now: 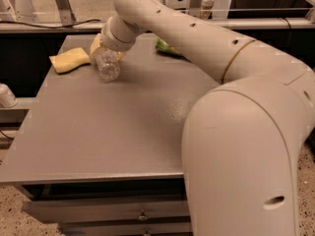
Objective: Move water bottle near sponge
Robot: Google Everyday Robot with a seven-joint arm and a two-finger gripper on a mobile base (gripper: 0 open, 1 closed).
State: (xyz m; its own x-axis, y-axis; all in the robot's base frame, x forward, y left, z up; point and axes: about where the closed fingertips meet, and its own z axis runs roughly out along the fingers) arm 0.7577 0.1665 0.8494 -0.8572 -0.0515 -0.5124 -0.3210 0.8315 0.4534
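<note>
Beside the flat yellow sponge (70, 61), the end effector (107, 48) grips the ribbed water bottle (109, 69).

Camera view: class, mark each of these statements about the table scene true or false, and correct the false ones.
1. The water bottle stands close to the sponge. True.
2. The gripper is at the near edge of the table. False: it is over the far part of the table, right at the top of the water bottle.
3. The sponge lies on top of the green snack bag. False: the sponge lies flat on the table, and the green snack bag lies apart from it, on the other side of the arm.
4. Drawers sit under the table's front edge. True.
</note>
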